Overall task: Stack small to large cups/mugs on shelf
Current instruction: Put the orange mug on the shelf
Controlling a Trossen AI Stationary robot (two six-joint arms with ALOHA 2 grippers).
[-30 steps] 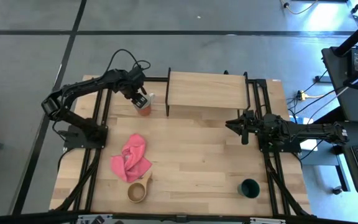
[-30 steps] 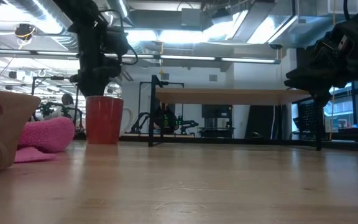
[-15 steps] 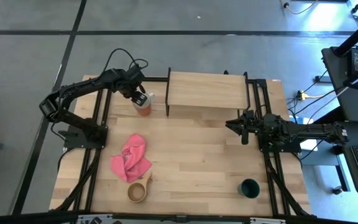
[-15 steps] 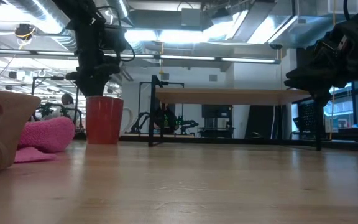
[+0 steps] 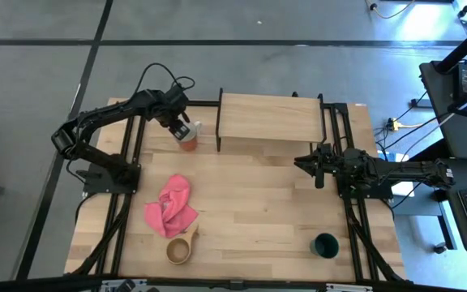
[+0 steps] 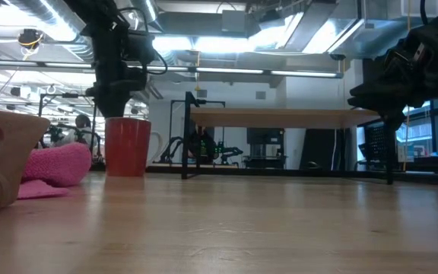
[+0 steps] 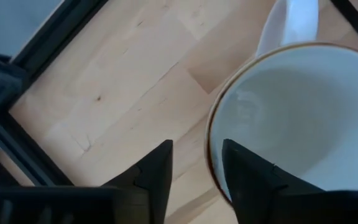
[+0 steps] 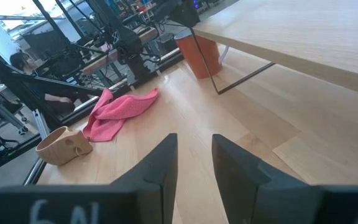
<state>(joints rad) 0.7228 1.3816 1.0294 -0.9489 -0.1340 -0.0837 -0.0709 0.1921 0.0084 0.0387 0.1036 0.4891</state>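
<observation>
High view: left gripper (image 5: 182, 129) sits over the red mug (image 5: 188, 142), near the bench's (image 5: 250, 203) far-left corner beside the shelf (image 5: 268, 117).

Low view: the mug (image 6: 127, 146) stands upright.

Left wrist view: fingers (image 7: 157, 171) parted, straddling the rim, probably not yet clamped. We should descend squarely, then close firmly on the wall.

Right wrist view: right gripper (image 8: 194, 163) waits slightly open at the right edge.
</observation>
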